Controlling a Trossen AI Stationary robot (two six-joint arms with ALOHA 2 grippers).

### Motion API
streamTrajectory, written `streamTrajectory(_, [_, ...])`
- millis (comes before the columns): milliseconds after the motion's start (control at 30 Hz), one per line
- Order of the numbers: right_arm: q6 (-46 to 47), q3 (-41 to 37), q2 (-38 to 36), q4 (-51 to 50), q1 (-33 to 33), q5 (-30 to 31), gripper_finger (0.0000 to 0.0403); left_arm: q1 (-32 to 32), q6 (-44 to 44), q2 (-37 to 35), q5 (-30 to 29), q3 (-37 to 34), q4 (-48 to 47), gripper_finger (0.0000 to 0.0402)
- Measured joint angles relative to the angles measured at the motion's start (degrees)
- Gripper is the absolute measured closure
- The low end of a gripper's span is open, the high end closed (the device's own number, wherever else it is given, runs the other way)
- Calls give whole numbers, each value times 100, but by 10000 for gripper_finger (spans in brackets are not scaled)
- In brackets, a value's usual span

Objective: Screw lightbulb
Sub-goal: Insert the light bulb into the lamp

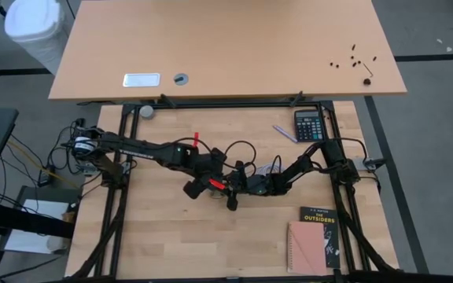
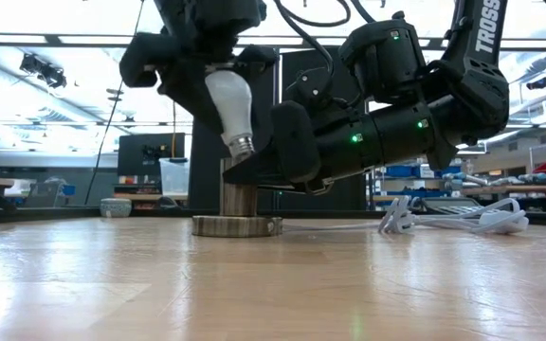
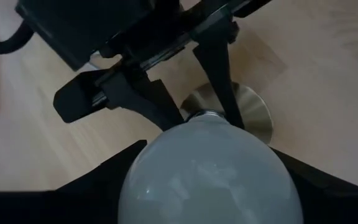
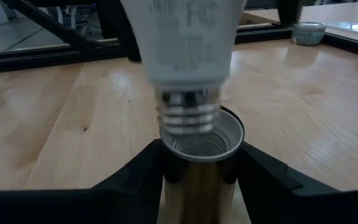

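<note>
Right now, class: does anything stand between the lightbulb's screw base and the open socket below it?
Nothing visible does. The lightbulb, held by the left gripper, hangs tilted with its screw base just above the socket, whose mouth is open and empty. The right gripper clasps the socket from its sides, below the rim.

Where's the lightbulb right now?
Mid-table, the lightbulb is held in the left gripper, tilted, its screw base just above the socket mouth, which the right gripper holds.

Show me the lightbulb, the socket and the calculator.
lightbulb (image 2: 229, 104), low view, on its white glass.
socket (image 4: 199, 167), right wrist view, on its metal barrel.
calculator (image 1: 309, 125), high view, on its keypad.
</note>
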Motion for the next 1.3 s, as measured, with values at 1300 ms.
streamTrajectory(1300, [-23,0,0,4,0,-63,224,-35,-1447,1553,-20,2175,-2319,129])
